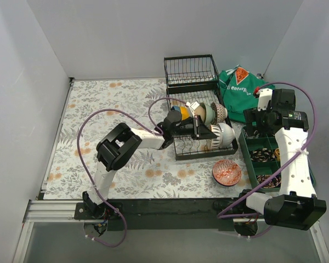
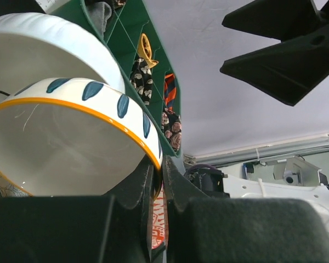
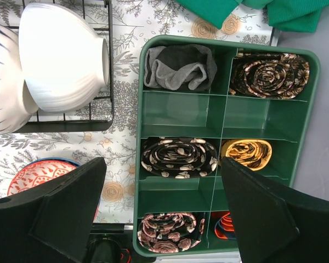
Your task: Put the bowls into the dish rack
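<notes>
**At the near end of the dish rack: left gripper pinching a leaf-marked bowl**

At the rack's near end, a white leaf-marked bowl [image 2: 71, 142] with blue strokes and an orange rim is tilting on its side, just beside a white ribbed bowl [image 3: 63, 55]. Both are sitting inside the black wire dish rack [image 1: 205, 148], which is lying right of centre on the floral desk [image 1: 126, 104]. Further back in the rack, a row of bowls [image 1: 204, 112] is standing on edge in its slots: yellow-orange, cream, mint green and brown patterned. A red patterned bowl [image 1: 227, 172] is resting on the desk, apart from the rack's near right corner.

Only the left wrist view is showing the grip: the left gripper [image 2: 160, 170] is nipping the leaf-marked bowl's rim, its jaws almost together with only the thin wall between them. The top view is hiding that contact under the black gripper body. The right wrist view is catching just a sliver of this bowl at its left edge.

The left arm is reaching from its base, elbow raised, forearm stretching rightward over the rack. The right arm is standing upright with its wrist bending down, so the right gripper [image 3: 163, 161] is hanging spread wide and holding nothing above the green tray [image 3: 139, 137], whose compartments are holding rolled fabrics. A green bag [image 1: 238, 90] is lying behind the tray.
</notes>
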